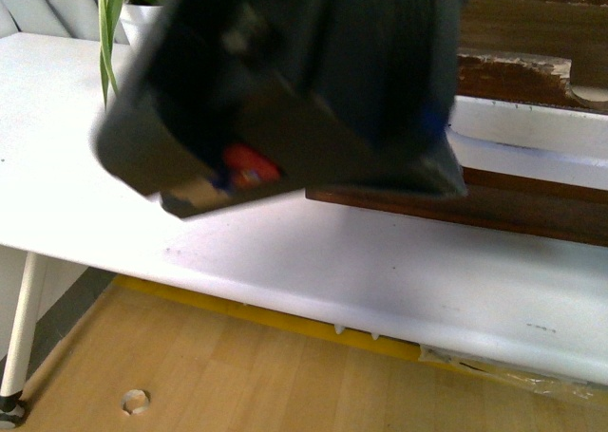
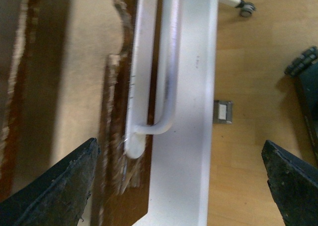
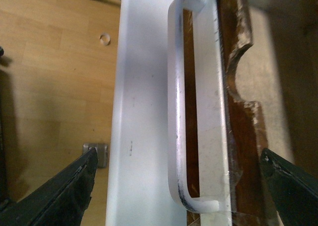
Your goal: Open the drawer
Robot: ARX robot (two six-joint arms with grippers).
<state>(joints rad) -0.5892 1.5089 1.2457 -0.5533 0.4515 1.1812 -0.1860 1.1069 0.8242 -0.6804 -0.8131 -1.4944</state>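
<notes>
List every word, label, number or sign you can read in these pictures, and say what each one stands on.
No text can be read in any view.
Red-and-blue patch on the dark robot part: perhaps a label, too blurred to read.
Grey floor plate: no legible marking.
Dark specks on the white table: stray marks, not letters.

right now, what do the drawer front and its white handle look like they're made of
Drawer front: looks like dark-stained wood, matte; its chipped edge shows pale, rough fibre. White loop handle: smooth and slightly glossy, probably plastic or painted metal, I cannot tell which; dark scuffing at its bend.
</notes>
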